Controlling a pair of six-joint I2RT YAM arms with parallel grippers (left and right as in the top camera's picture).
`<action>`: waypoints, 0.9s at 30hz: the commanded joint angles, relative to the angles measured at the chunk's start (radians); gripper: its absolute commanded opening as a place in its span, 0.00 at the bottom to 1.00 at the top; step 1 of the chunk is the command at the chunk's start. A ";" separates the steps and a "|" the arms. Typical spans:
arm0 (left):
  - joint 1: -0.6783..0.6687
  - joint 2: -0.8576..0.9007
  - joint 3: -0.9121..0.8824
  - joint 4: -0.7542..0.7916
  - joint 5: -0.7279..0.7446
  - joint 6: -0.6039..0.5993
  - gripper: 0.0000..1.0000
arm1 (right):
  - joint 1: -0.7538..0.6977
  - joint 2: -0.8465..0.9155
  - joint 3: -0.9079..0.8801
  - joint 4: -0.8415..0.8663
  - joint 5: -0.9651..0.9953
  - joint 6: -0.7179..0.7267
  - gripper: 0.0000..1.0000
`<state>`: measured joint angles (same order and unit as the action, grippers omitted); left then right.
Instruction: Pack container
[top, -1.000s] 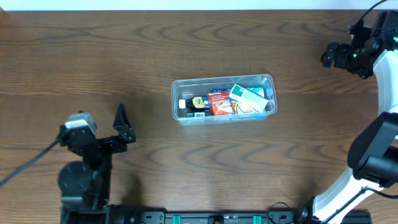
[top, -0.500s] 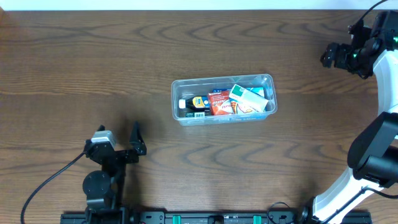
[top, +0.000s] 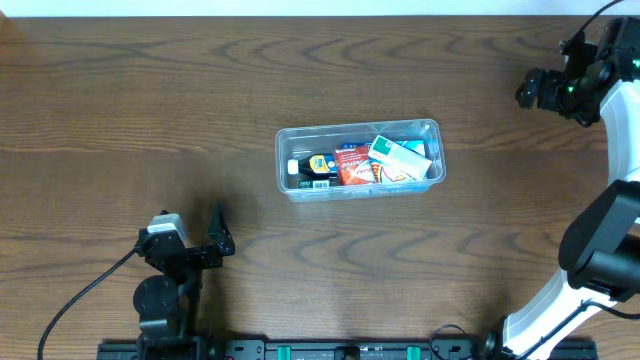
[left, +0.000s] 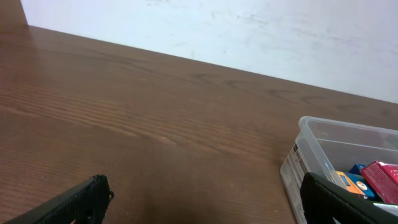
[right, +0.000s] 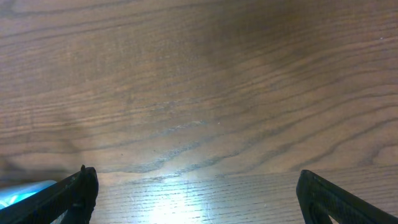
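The container (top: 330, 129) sits mid-bench, its long axis running side to side across the overhead view. It already holds a red packet (top: 351, 165), a white-and-green box (top: 400, 158) and a dark item (top: 318, 165). No loose item shows on the bench (top: 150, 90).

The left gripper (top: 215, 240) hangs with its jaws wide apart and nothing between them. From these jaws the container lies ahead and off to the right. In the left wrist view its near short end (left: 323, 134) stands just past the right finger, outside the gap of the left gripper (left: 204, 186).

The right gripper (top: 535, 90) also has its jaws apart and empty, well off from the container's other short end. Its wrist view shows only bare wood between the fingers (right: 74, 186).

The left arm looks slightly nearer. Any reach from it would have to swing right to bring the tub between the jaws.
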<state>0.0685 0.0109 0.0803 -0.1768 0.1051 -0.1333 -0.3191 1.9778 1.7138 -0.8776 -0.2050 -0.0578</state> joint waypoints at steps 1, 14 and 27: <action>0.005 -0.007 -0.013 -0.039 0.011 0.002 0.98 | -0.002 -0.029 0.017 -0.001 -0.001 0.013 0.99; 0.005 -0.007 -0.013 -0.039 0.011 0.002 0.98 | -0.002 -0.029 0.017 -0.001 -0.001 0.012 0.99; 0.005 -0.007 -0.013 -0.039 0.011 0.002 0.98 | 0.005 -0.072 0.016 -0.002 0.000 0.012 0.99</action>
<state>0.0685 0.0109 0.0803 -0.1776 0.1051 -0.1333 -0.3191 1.9743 1.7138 -0.8780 -0.2050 -0.0578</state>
